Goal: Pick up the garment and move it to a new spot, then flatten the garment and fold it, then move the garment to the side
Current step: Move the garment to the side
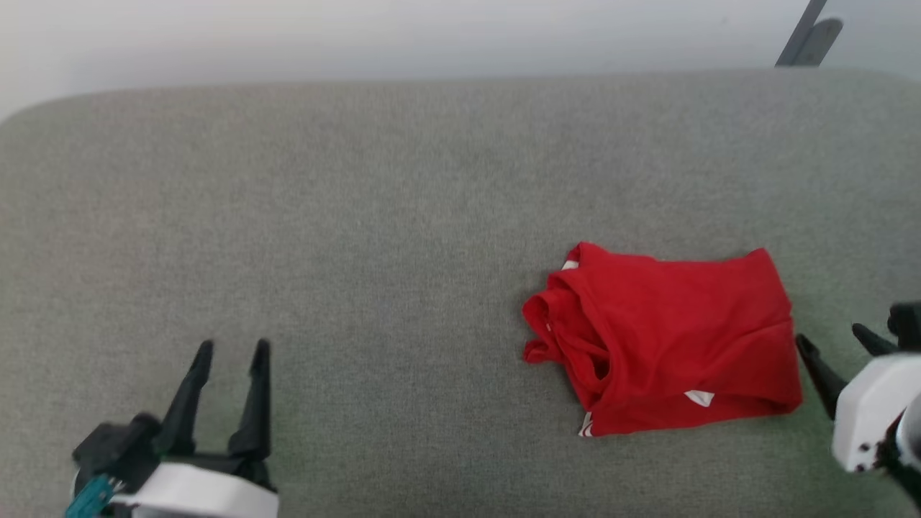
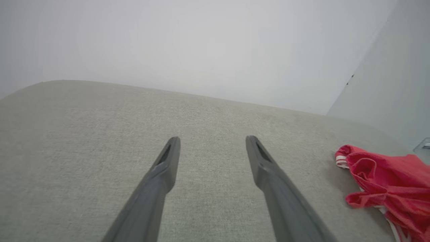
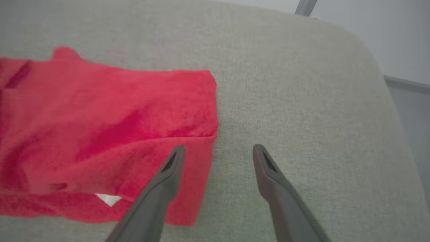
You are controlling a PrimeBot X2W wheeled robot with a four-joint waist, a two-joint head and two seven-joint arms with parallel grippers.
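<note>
While both arms sit low at the near edge, left gripper (image 1: 234,347), two long dark fingers, is spread wide and empty over the bare grey woven cushion (image 1: 360,216). Right gripper (image 1: 831,335): same, empty, just beside the right edge of the loosely folded soft red garment (image 1: 669,345), which lies right of centre. Pale wall (image 1: 432,36) beyond.

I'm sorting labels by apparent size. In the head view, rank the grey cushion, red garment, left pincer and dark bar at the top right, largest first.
Grey cushion
Red garment
Left pincer
Dark bar
The pincer is near the camera, which inflates it.
</note>
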